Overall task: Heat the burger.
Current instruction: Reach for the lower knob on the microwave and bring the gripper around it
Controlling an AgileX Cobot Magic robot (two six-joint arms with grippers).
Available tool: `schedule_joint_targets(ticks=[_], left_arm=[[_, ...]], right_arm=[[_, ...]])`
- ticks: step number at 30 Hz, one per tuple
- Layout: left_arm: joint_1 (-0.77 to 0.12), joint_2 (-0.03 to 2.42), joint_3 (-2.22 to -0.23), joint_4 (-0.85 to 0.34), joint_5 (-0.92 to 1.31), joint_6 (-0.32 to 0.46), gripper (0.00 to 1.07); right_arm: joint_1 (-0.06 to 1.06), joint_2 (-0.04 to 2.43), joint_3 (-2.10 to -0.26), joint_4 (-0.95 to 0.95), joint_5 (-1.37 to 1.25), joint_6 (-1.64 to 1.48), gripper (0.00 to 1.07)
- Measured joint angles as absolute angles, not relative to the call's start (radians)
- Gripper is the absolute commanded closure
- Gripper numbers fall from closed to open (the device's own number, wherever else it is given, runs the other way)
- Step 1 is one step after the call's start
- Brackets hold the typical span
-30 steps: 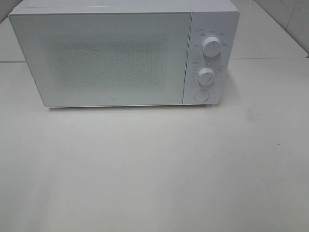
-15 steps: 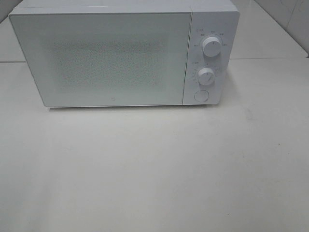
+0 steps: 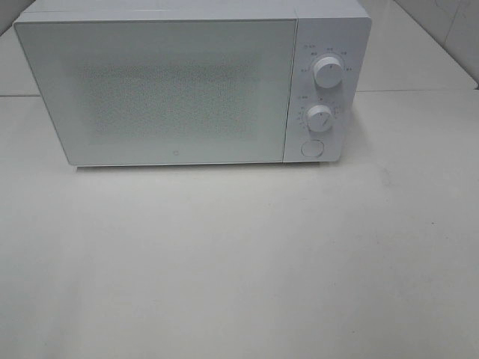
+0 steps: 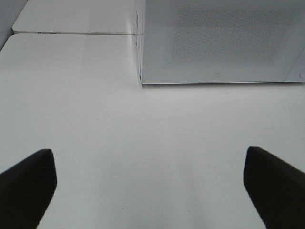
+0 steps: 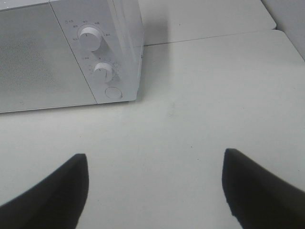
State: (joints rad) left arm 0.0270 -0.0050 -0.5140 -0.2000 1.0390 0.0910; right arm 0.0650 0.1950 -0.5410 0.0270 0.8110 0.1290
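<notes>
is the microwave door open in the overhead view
No, the door of the microwave is shut, flush with the front, with no gap along its edge.

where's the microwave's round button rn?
In the exterior high view, the round button sits at the bottom of the control panel on the right of the microwave, just below the lower knob.

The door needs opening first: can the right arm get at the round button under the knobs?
Likely yes: the right gripper is open and empty, with only bare table between it and the button.
</notes>
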Motion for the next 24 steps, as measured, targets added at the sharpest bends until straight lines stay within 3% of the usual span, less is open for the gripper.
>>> schedule_joint_targets(ticks=[24], left_arm=[[0.027, -0.005, -0.514, -0.200, 1.039, 0.091, 0.06]], right_arm=[[0.065, 0.733, -0.541, 0.029, 0.323, 0.107, 0.32]])
